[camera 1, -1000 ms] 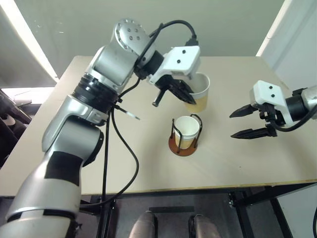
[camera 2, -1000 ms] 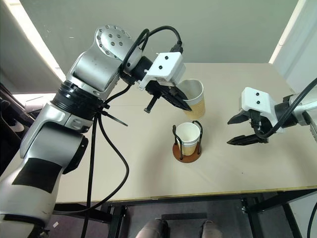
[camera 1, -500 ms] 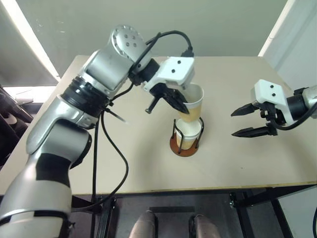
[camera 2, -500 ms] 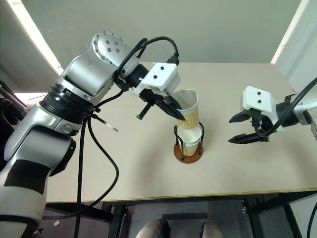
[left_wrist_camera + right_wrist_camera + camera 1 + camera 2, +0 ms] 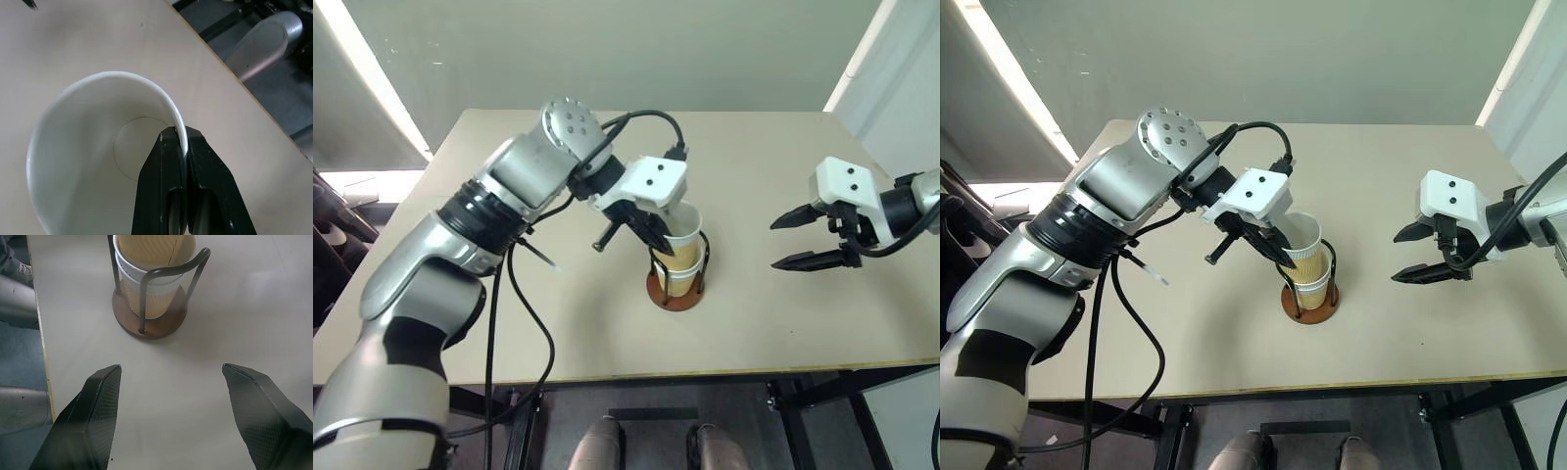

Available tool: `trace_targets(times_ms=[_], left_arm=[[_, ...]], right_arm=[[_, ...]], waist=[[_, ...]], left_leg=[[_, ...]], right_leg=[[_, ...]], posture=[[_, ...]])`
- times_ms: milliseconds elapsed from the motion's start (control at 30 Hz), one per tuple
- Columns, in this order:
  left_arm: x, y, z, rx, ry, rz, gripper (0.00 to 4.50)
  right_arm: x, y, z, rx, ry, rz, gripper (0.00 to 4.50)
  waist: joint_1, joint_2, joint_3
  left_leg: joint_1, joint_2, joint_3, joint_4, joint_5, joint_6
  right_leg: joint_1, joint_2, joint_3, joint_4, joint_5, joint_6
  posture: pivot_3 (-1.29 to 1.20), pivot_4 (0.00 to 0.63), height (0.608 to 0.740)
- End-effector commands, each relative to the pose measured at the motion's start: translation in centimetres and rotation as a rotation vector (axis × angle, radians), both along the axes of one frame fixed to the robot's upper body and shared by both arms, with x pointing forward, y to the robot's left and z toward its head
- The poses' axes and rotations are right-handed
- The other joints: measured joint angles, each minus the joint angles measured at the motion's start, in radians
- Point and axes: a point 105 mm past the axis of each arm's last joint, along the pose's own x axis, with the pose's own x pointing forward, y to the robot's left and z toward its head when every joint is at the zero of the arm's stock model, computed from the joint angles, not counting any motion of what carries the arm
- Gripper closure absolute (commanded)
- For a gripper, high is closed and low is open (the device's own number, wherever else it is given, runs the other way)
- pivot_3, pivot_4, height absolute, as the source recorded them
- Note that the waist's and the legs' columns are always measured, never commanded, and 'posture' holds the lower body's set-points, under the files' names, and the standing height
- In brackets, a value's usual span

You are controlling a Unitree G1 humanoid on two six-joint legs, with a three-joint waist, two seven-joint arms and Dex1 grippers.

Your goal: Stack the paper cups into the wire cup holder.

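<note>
The wire cup holder (image 5: 658, 292) stands mid-table on its reddish-brown disc, with one paper cup (image 5: 677, 281) seated inside its black loops. A second paper cup (image 5: 683, 237) sits partway down in that one, leaning slightly. My left gripper (image 5: 662, 241) is shut on this upper cup's rim, one finger inside and one outside; the left wrist view shows the fingers (image 5: 166, 196) pinching the white rim of the cup (image 5: 83, 152). My right gripper (image 5: 773, 246) hovers open to the right of the holder (image 5: 161, 328), nothing between its fingers (image 5: 100, 406).
The beige table (image 5: 783, 323) carries just the holder and its cups in these views. A black cable (image 5: 499, 323) from my left arm hangs down past the table's front edge. A pale wall panel (image 5: 891, 59) stands at the far right.
My left gripper has come down and toward the holder, carrying the cup from above the table into the cup that sits in the holder. The right gripper has kept still.
</note>
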Motion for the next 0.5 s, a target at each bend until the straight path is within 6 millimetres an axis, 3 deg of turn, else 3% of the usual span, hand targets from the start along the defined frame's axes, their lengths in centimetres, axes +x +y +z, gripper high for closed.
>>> trace_targets(times_ms=[33, 167, 400, 500], left_arm=[[0.1, -0.1, 0.9, 0.004, -0.042, -0.028, 4.47], [0.4, -0.6, 0.6, 0.002, -0.047, -0.026, 4.47], [0.7, -1.3, 1.2, -0.031, -0.049, -0.019, 2.17], [0.9, -1.3, 2.4, -0.094, -0.038, 0.006, 1.13]], right_arm=[[-0.3, -0.2, 1.6, 0.003, -0.067, -0.005, 1.08], [-0.3, -0.3, 1.5, 0.002, -0.065, -0.006, 1.08], [-0.5, -0.5, 1.2, -0.008, -0.054, -0.012, 1.08], [-0.3, -0.5, 1.1, -0.005, -0.055, -0.015, 1.08]], waist=[[0.0, 0.0, 0.0], [0.0, 0.0, 0.0], [0.001, 0.0, 0.0], [0.001, 0.0, 0.0]], left_leg=[[0.0, 0.0, 0.0, 0.0, 0.0, 0.0], [0.0, 0.0, 0.0, 0.0, 0.0, 0.0], [0.0, 0.0, 0.0, 0.0, 0.0, 0.0], [0.0, 0.0, 0.0, 0.0, -0.001, -0.001]], right_leg=[[0.0, 0.0, 0.0, 0.0, 0.0, 0.0], [0.0, 0.0, 0.0, 0.0, 0.0, 0.0], [0.001, 0.0, 0.0, -0.002, 0.001, 0.001], [0.001, 0.0, 0.0, -0.002, 0.001, 0.001]], posture=[[0.0, 0.15, 0.74], [0.0, 0.15, 0.74], [0.0, 0.15, 0.74], [0.0, 0.15, 0.74]])
